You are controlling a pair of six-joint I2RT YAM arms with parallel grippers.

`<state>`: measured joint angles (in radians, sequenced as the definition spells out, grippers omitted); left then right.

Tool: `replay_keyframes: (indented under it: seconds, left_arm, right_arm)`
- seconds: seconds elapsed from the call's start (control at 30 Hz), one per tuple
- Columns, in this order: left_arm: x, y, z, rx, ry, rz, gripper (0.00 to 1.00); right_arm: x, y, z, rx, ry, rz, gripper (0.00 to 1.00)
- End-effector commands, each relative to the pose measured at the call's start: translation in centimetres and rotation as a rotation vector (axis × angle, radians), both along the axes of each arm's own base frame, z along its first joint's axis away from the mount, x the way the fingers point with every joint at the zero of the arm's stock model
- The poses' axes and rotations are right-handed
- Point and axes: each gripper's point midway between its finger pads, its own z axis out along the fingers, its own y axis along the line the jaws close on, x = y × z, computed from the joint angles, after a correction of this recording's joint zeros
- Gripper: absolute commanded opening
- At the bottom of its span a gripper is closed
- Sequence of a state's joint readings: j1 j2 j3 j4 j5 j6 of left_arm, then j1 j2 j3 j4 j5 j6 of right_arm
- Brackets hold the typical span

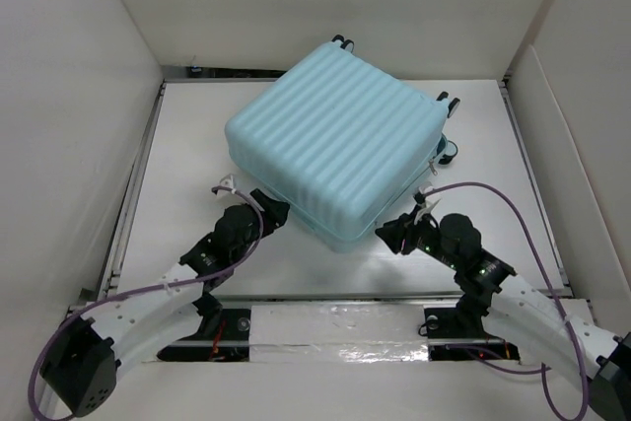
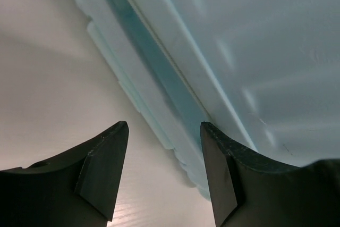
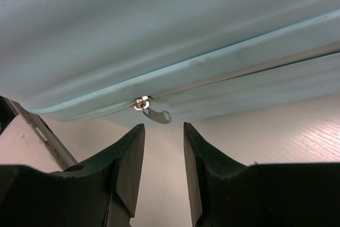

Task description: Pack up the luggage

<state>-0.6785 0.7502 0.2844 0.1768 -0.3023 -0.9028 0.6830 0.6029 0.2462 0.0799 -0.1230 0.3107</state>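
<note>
Aqua-blue ribbed hard-shell luggage (image 1: 335, 140), lid shut, lies flat in the middle of the white table (image 1: 187, 135), wheels (image 1: 342, 40) toward the far wall. My left gripper (image 2: 164, 128) is at its near-left side, jaws parted with nothing between them. My right gripper (image 3: 163, 127) is at the near-right side, jaws likewise parted and empty, just short of the metal zipper pull (image 3: 154, 113) hanging from the seam.

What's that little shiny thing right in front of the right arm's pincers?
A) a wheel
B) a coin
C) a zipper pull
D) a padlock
C: a small metal zipper pull hangs from the seam of the luggage, just beyond the open right gripper, which is not gripping it.
</note>
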Motion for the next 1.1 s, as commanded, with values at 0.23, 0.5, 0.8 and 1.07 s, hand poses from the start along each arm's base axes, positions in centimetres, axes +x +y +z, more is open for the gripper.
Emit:
replay_keyframes:
  seconds: [0.23,0.5,0.8,1.07]
  left_arm:
    - [2.0,-2.5,0.3,0.007,-0.042,-0.104,0.49]
    - [2.9,-3.6,0.2,0.001,-0.055,-0.126,0.4]
    - [2.7,-4.4,-0.9,-0.011,-0.038,-0.155,0.4]
    - [2.1,-5.9,-1.0,-0.058,-0.033,-0.19,0.2]
  right_arm:
    - [1.3,1.5,1.8,0.057,-0.085,0.015,0.41]
    - [2.8,2.5,2.8,0.081,-0.131,0.008,0.29]
    - [3.1,3.1,3.2,0.085,-0.16,0.0,0.3]
    - [3.2,2.1,4.4,0.103,-0.199,-0.071,0.0]
